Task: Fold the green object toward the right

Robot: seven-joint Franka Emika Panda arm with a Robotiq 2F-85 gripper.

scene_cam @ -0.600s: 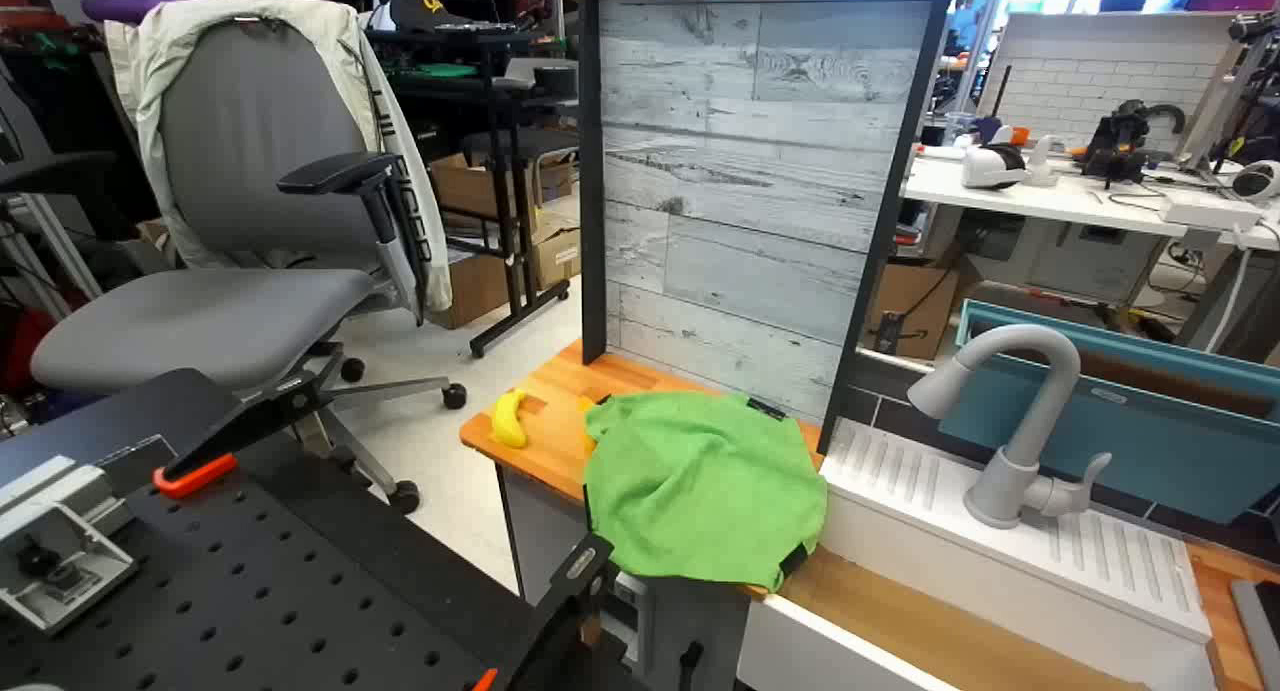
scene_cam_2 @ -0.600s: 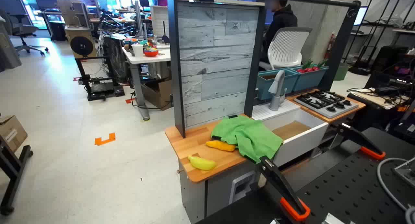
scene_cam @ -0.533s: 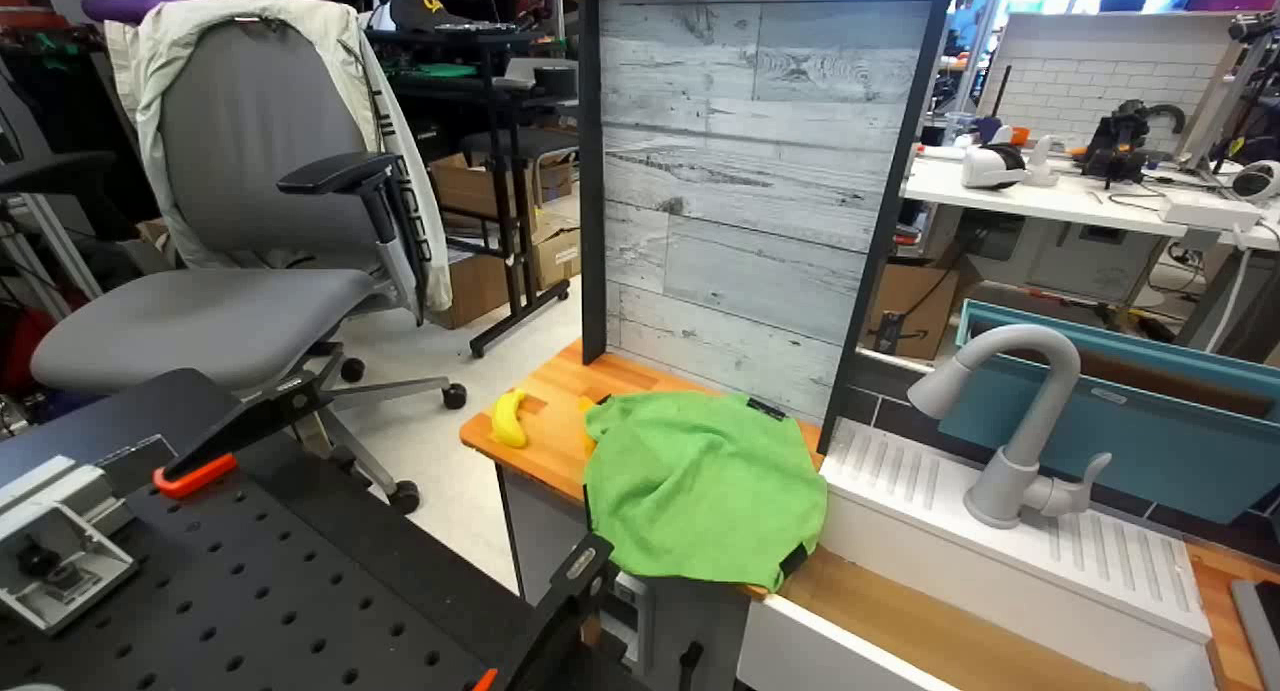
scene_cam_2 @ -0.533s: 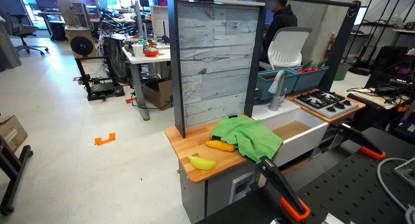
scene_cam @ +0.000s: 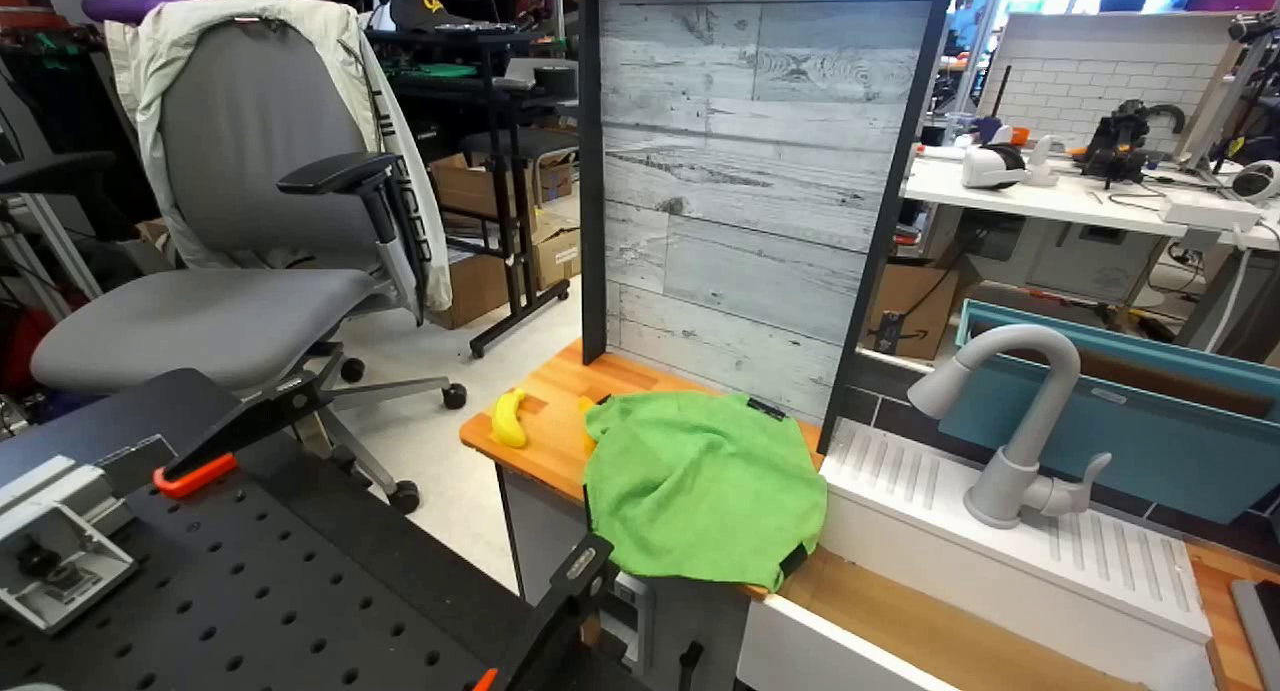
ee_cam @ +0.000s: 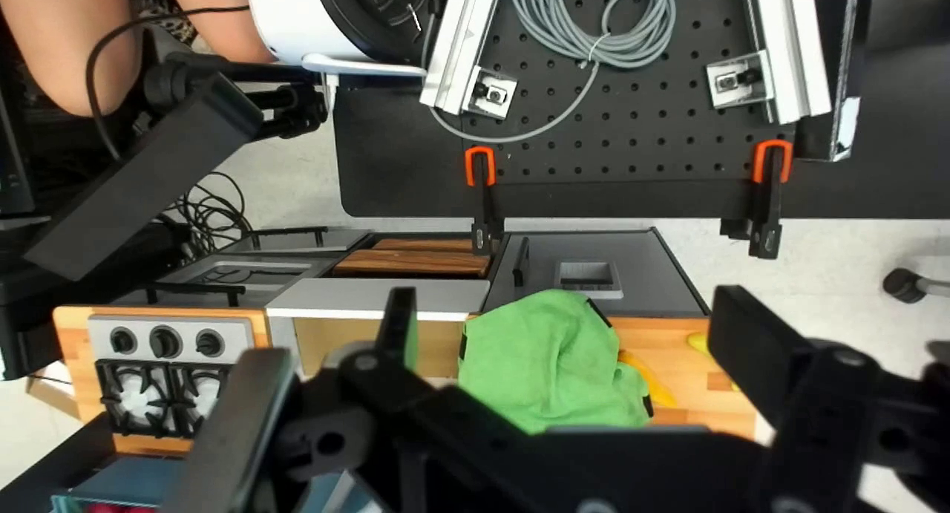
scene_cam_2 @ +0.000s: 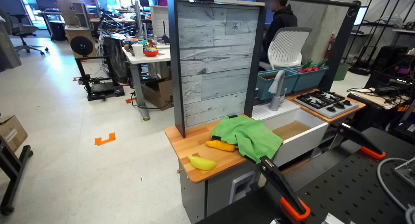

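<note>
Cloth point(scene_cam: 705, 486), bright green, lies rumpled on the table point(scene_cam: 560, 376) beside the sink point(scene_cam_2: 303, 139). The tool point(ee_cam: 568, 314), spread wide, holds nothing. To fold well, it should probably pinch only the edge by the orange object point(scene_cam_2: 221, 145), lift without dragging, and lay that toward the sink.
</note>
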